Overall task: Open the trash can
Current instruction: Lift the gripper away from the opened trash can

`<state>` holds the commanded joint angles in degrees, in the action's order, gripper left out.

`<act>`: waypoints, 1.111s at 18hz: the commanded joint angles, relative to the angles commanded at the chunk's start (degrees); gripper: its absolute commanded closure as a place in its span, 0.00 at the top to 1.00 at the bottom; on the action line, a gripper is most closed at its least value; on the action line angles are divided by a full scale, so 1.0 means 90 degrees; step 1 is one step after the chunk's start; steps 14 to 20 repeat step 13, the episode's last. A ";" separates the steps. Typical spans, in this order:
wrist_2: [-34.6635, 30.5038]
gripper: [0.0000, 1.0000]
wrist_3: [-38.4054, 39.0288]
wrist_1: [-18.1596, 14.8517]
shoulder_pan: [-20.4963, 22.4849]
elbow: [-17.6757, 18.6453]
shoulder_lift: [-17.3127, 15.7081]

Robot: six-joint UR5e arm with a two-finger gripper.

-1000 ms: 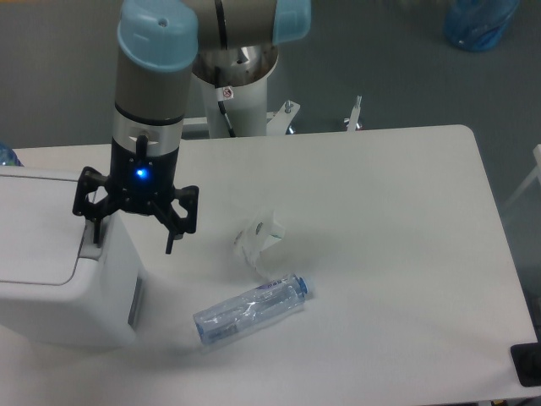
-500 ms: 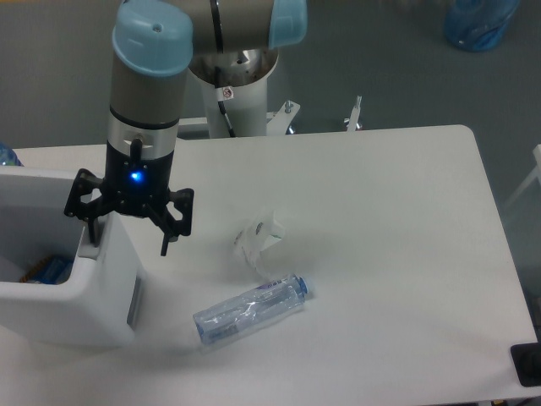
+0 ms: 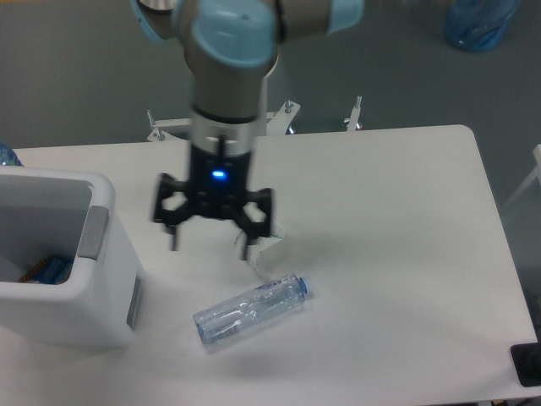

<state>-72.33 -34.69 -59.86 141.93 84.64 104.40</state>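
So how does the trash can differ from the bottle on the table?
The trash can is a big, white, opaque box; the bottle is small, slim and clear. The trash can stands upright at the table's left edge, open on top with something lying inside; the bottle lies on its side near the middle. Both rest on the table, untouched by the gripper.

White boxy trash can (image 3: 63, 317) at table's left edge, upright, lid open w/ inside showing, grey tab on rim, grey side slot, maybe blue scraps inside.
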 joint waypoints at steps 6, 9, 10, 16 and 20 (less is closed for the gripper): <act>-0.0857 1.00 -0.1396 0.0440 0.0597 -0.0097 0.0723; -0.1064 1.00 -0.2316 0.0615 0.0607 0.0010 0.1006; -0.1151 1.00 -0.2385 0.0625 0.0636 0.0000 0.1036; -0.1610 1.00 -0.2552 0.0635 0.0617 0.0117 0.1056; -0.1610 1.00 -0.2552 0.0635 0.0617 0.0117 0.1056</act>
